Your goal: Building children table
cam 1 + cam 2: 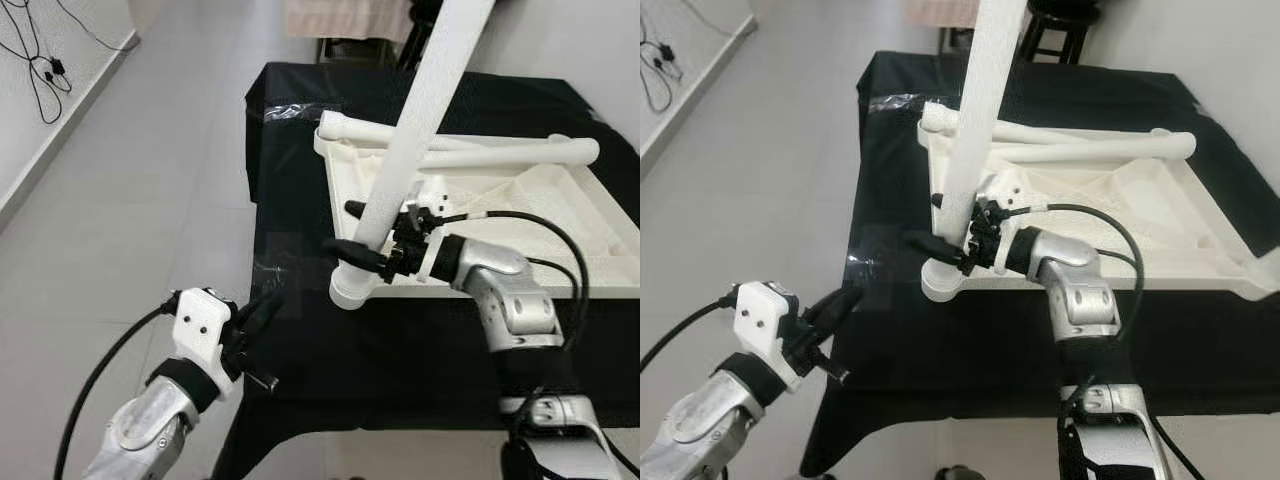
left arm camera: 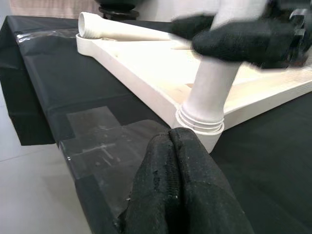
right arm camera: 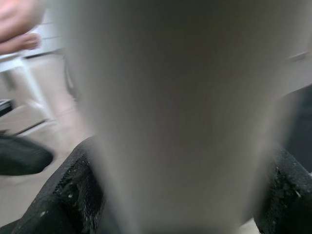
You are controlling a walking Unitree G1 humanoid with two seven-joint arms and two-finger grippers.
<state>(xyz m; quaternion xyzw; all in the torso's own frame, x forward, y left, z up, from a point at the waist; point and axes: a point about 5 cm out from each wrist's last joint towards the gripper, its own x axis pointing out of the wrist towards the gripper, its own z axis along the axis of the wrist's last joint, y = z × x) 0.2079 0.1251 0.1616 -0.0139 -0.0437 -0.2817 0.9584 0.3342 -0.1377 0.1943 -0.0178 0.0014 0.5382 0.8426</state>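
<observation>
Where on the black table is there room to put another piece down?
The black cloth lies bare along the near edge, between the left gripper and the right arm. The far strip behind the white tabletop is free too. It is crowded at the corner where the right gripper holds the upright leg.

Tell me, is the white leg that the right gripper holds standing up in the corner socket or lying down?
Standing up, slightly tilted. The white leg rises from the tabletop's corner socket, with the right gripper around it.
</observation>
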